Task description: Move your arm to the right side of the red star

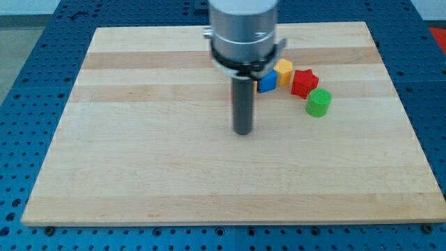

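The red star lies on the wooden board at the view's upper right. My tip rests on the board to the lower left of the star, well apart from it. A yellow block touches the star's left side. A blue block sits left of the yellow one, partly hidden behind my rod. A green cylinder-like block sits just below and right of the star.
The board lies on a blue perforated table. The arm's grey housing hangs over the board's top middle. The board's right edge lies right of the blocks.
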Robot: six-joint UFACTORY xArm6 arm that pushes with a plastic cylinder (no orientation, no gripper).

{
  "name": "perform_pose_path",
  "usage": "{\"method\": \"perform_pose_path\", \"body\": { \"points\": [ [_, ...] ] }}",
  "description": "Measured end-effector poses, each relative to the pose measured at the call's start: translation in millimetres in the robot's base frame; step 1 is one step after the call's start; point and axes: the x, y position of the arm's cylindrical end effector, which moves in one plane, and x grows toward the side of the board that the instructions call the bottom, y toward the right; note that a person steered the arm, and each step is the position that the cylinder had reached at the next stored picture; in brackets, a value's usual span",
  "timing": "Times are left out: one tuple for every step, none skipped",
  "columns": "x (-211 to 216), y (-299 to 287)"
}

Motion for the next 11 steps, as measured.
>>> {"method": "perform_pose_path", "body": {
  "points": [
    [0, 37],
    [0, 49],
    [0, 54],
    [0, 56],
    [0, 57],
    [0, 61],
    [0, 62],
    [0, 66],
    [0, 71],
    [0, 75],
    [0, 79]
  ]
}}
